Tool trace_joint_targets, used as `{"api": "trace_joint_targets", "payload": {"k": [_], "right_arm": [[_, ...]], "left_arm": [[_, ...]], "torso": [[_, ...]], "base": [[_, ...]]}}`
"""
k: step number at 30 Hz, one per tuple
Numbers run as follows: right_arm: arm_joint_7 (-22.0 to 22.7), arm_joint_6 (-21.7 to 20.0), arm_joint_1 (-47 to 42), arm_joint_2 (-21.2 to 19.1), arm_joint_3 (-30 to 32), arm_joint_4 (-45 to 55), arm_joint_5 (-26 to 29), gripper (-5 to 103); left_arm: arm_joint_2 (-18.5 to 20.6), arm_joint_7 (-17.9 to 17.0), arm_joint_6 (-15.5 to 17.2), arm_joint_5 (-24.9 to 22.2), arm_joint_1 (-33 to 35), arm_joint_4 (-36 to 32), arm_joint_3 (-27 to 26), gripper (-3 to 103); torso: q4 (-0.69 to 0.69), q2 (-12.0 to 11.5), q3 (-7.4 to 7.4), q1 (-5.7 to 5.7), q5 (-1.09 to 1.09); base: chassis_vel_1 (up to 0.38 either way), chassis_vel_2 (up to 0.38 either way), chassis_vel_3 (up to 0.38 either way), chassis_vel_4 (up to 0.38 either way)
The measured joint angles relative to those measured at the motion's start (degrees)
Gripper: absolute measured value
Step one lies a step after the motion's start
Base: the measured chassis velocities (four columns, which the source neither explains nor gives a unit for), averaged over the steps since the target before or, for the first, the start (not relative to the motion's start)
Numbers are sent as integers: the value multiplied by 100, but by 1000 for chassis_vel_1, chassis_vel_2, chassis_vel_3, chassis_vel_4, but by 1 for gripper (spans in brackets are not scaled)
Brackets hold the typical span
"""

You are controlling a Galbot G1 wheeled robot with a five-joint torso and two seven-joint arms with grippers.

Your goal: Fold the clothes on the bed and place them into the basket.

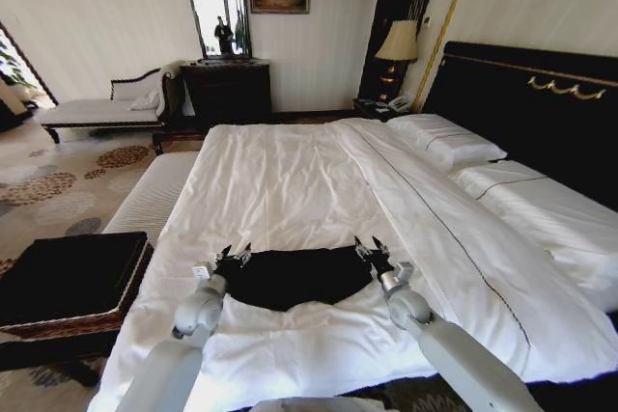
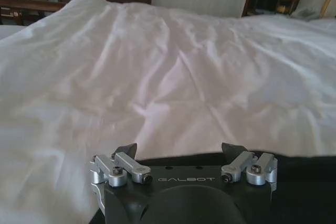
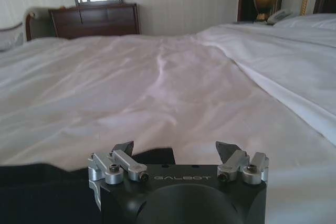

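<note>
Now both grippers, left point(image 1: 233, 255) and right point(image 1: 372, 247), are spread open, empty, over the black soft T-shirt's point(image 1: 294, 277) 12 o'clock edge; matched corner pinches are advised.

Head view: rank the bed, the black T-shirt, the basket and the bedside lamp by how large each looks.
1. Bed, by far the largest.
2. Basket and black T-shirt look alike; the basket is cut off at the edge, so I won't rank them.
3. Lamp, smallest, though farthest from the camera.

T-shirt point(image 1: 294, 277) on bed point(image 1: 290, 180), near edge | basket point(image 1: 68, 282) left of bed
</note>
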Motion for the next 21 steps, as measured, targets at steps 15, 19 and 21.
{"api": "trace_joint_targets", "payload": {"k": [15, 19, 21], "right_arm": [[1246, -712, -1549, -318, 126, 1498, -235, 100], [1433, -729, -2048, -583, 273, 1875, -291, 100], [1465, -734, -2119, -675, 321, 1943, -315, 100]], "left_arm": [[19, -427, 68, 739, 1667, -985, -268, 100], [117, -443, 85, 843, 2205, -1393, -472, 100], [178, -444, 130, 828, 2291, -1482, -539, 100]], "torso": [[-1, 1, -3, -2, 2], [-1, 2, -3, -3, 2], [-1, 2, -3, -3, 2]], "base": [[0, 0, 0, 0], [0, 0, 0, 0], [0, 0, 0, 0]]}}
